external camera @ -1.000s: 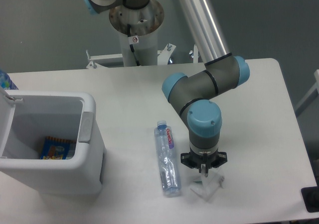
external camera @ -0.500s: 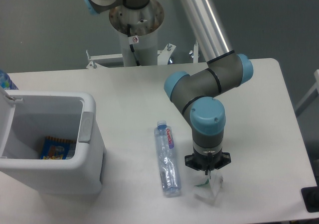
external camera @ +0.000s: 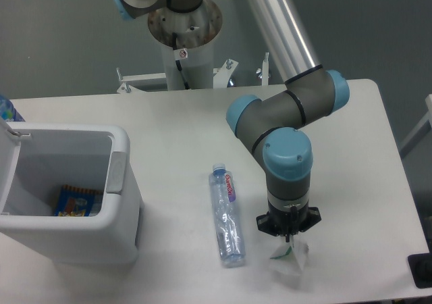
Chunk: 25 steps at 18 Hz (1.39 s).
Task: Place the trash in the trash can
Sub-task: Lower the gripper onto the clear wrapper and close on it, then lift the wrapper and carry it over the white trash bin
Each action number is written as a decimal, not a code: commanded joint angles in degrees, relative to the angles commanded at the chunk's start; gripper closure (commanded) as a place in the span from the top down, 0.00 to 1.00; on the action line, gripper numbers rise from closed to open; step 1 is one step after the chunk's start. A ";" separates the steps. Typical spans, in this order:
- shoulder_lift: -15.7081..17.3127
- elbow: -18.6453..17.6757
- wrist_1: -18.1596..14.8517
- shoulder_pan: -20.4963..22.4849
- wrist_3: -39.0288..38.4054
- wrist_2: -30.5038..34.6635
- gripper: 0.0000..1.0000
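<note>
My gripper (external camera: 290,238) points straight down over the white wrapper (external camera: 290,258) near the table's (external camera: 169,125) front edge. Fingers are clamped on it. Wrapper shows green trim at the top, right at my fingertips. Water bottle (external camera: 226,216) lies flat just left of me, cap pointing away. Trash can (external camera: 101,209) sits at far left, well apart, blue snack packet (external camera: 75,201) inside on its floor.

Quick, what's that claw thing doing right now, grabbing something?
Gripper: closed on the white wrapper; it has lifted it off the table.
</note>
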 joint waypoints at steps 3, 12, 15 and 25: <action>1.84 0.09 0.00 0.00 -0.79 -0.96 0.13; 11.33 -0.09 0.00 -1.75 -6.60 -11.16 0.13; 13.44 0.09 0.00 -3.77 -6.77 -12.82 0.13; 21.97 1.33 0.00 -9.40 -12.22 -23.11 0.13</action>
